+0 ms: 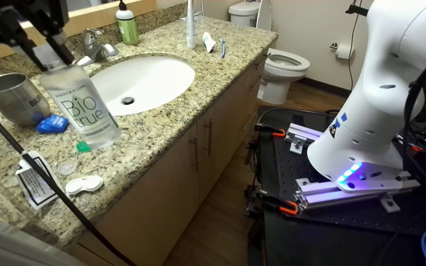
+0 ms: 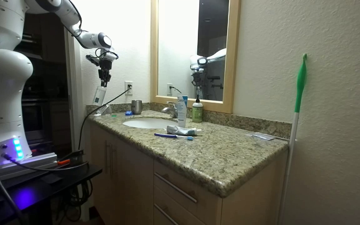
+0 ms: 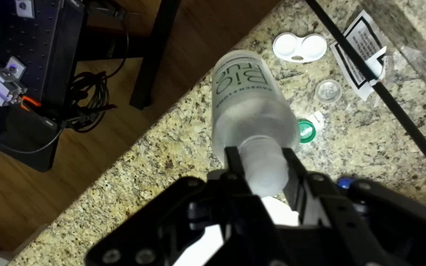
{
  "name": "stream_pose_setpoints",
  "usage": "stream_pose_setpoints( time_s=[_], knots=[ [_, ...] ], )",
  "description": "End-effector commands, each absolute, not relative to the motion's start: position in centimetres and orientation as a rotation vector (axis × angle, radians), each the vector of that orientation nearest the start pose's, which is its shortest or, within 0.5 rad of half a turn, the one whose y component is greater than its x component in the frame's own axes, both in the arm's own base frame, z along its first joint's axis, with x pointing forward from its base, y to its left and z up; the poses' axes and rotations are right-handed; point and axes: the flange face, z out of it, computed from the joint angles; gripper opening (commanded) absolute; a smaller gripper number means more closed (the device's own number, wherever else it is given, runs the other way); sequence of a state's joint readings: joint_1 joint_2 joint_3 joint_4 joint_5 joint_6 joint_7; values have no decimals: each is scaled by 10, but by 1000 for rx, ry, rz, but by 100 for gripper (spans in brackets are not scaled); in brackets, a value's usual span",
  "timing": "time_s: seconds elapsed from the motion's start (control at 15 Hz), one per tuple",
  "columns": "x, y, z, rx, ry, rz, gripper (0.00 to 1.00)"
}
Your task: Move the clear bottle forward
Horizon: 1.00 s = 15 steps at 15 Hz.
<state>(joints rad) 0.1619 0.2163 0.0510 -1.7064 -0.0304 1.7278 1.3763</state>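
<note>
Black jaws loom nearest in the wrist view, clamped on the whitish cap (image 3: 264, 170) of the clear bottle (image 1: 81, 107). It hangs tilted, apart from the surface (image 2: 205, 153) in an exterior view. Near it lie a green lid (image 3: 306, 130) and a white lens case (image 3: 299, 47); farther out are the metal cup (image 1: 24, 103) and sink (image 1: 161, 79). The step in hand looks like the carry. Next, I'd say, the move calls for steady travel forward, then righting the bottle and lowering it gently.

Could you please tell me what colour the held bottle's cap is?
The cap is whitish; it shows best in the wrist view.
</note>
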Motion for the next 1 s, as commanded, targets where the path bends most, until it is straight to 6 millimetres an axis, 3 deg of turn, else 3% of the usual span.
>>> stream_pose_setpoints(
  time_s=[0.0, 0.2, 0.47, 0.93],
  knots=[
    [590, 122, 440, -2776, 1788, 128, 7],
    [592, 129, 415, -2857, 1725, -59, 7],
    [590, 140, 389, -2846, 1708, -88, 7],
    [595, 125, 395, -2733, 1707, -157, 7]
  ],
)
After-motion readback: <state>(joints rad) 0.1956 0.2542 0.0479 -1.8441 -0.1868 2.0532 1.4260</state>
